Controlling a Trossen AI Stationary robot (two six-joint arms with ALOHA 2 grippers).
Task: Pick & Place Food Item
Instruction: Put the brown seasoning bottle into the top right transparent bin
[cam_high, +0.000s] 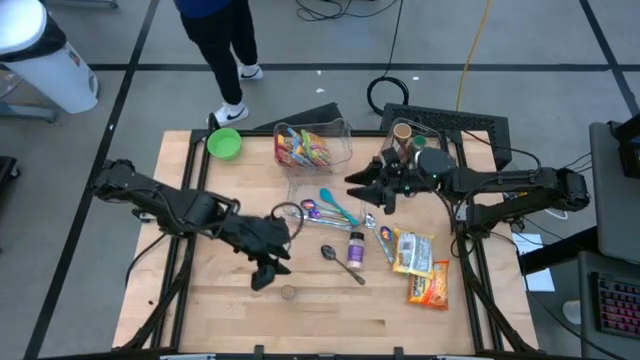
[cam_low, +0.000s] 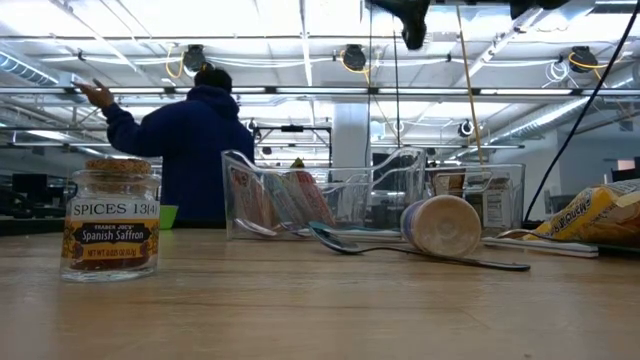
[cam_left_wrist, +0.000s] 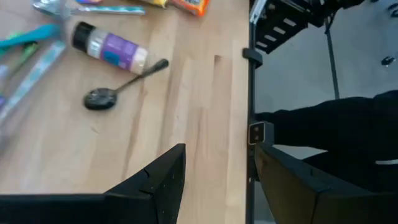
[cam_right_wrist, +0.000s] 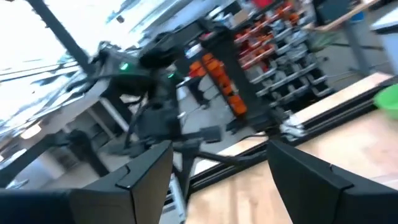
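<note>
The left gripper (cam_high: 262, 272) hovers with empty, parted fingers beside the saffron jar (cam_high: 288, 293). On the surface (cam_high: 330, 310) the snack packets (cam_high: 421, 267) lie lengthwise toward the front, nearer the right gripper (cam_high: 366, 186), also spread empty.

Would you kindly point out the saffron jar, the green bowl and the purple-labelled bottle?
saffron jar (cam_low: 110, 232), low view, on its front label.
green bowl (cam_high: 224, 144), high view, on its inside.
purple-labelled bottle (cam_left_wrist: 118, 50), left wrist view, on the purple label.
</note>
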